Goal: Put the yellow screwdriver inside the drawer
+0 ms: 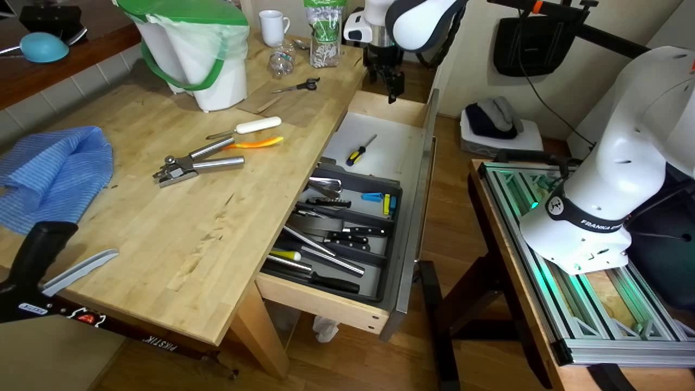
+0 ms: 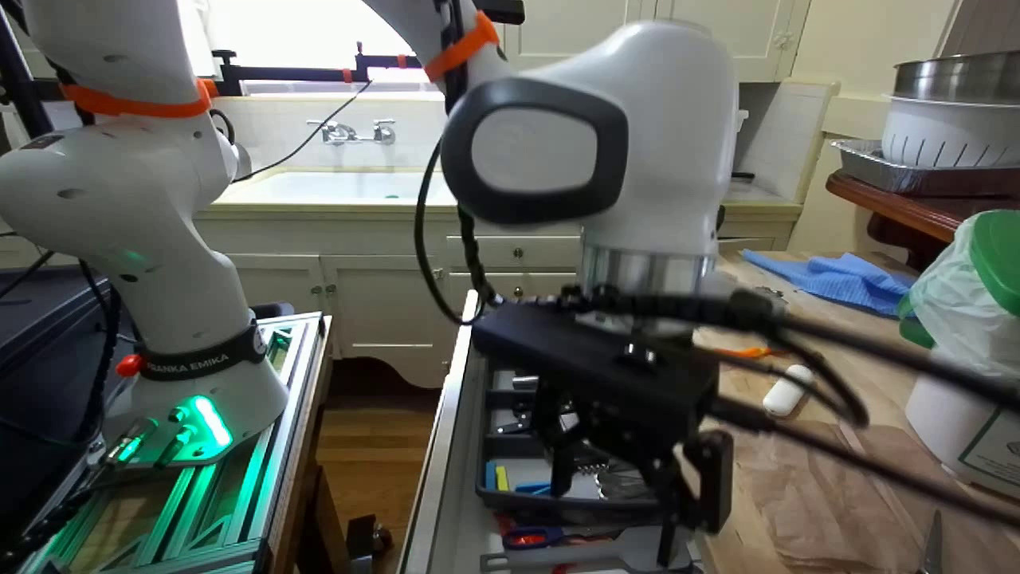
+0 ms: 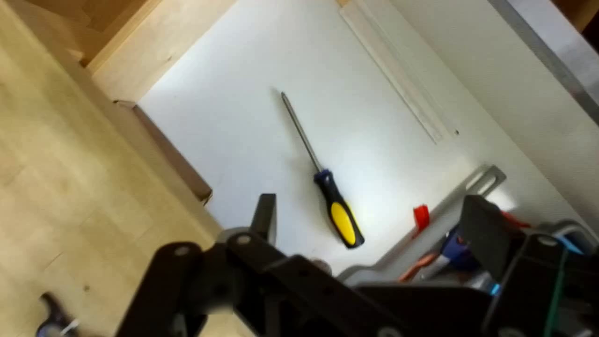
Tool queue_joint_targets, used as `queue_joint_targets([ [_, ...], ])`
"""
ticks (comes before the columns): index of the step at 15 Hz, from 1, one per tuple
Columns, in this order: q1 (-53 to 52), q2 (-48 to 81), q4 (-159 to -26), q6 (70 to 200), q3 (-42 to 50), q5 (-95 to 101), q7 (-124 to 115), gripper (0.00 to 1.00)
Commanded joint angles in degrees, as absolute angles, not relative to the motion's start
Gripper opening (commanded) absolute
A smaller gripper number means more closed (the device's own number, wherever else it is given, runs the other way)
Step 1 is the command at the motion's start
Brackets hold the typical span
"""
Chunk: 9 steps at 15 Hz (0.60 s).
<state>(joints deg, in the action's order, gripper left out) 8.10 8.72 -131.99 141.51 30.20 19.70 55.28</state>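
The yellow screwdriver [image 1: 355,156] has a yellow and dark handle and a thin metal shaft. It lies flat on the white floor of the open drawer [image 1: 320,304], beside the black divided tray [image 1: 392,244]. In the wrist view the screwdriver [image 3: 343,223] lies on the bare drawer floor [image 3: 224,121], its shaft pointing away from my gripper [image 3: 374,220]. My gripper is open and empty, with its fingers wide apart, above the drawer. The gripper [image 1: 385,81] shows over the drawer's far end in an exterior view. The screwdriver does not show in the exterior view that holds the drawer [image 2: 450,414] close up.
Pliers [image 1: 198,161], an orange-handled tool [image 1: 255,143], a white-handled tool [image 1: 258,125] and scissors [image 1: 309,84] lie on the wooden table [image 1: 217,233]. A white bucket [image 1: 222,81] stands at the back. The table edge [image 3: 154,173] runs beside the drawer. A grey utensil [image 3: 486,180] lies near the tray.
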Motion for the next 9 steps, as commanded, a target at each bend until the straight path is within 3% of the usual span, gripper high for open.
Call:
queue_joint_targets([
  [1, 11.6, -3.9, -131.8, 135.2, 23.9, 17.5, 51.6, 1.00],
  [4, 12.6, -13.7, -131.8, 134.8, 21.2, 14.6, 50.3, 1.00],
  [5, 12.9, -6.9, -130.2, 136.7, 21.3, 15.9, 51.7, 1.00],
  [9, 13.3, -9.1, -130.7, 136.5, 20.8, 15.7, 51.9, 1.00],
])
